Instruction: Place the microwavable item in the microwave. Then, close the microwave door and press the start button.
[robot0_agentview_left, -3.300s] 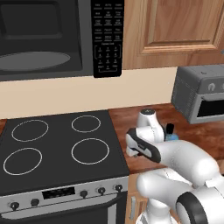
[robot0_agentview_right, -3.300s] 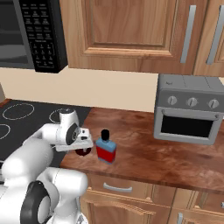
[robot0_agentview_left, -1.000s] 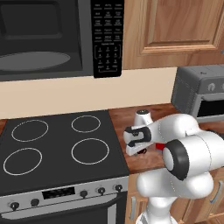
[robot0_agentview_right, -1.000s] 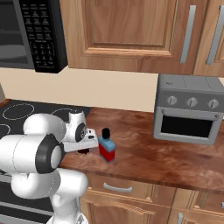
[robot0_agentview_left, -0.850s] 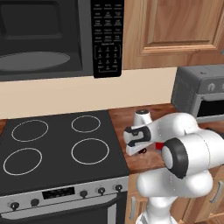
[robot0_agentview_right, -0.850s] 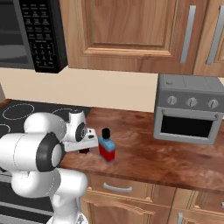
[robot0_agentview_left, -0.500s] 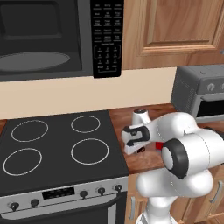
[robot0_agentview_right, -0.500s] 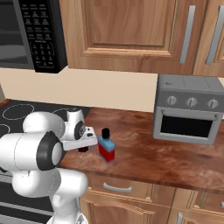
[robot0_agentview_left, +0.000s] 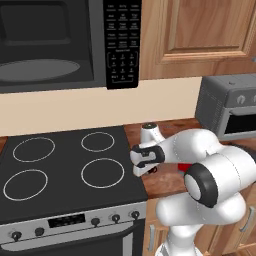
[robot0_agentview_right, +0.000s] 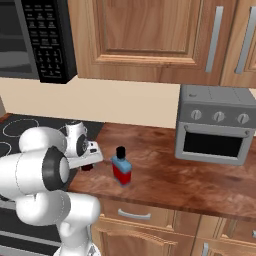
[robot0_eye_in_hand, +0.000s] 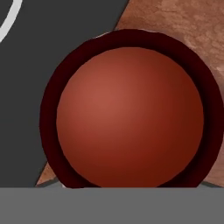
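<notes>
Hand view looks into the mug (robot0_eye_in_hand: 130, 116); base views mostly hide it; gripper (robot0_agentview_left: 150, 170) state unclear.

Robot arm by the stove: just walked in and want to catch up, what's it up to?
The arm's hand is down at the dark red mug on the wooden counter, beside the cooktop. Whether it grips the mug can't be told. The microwave above stands shut, turntable bare.
</notes>
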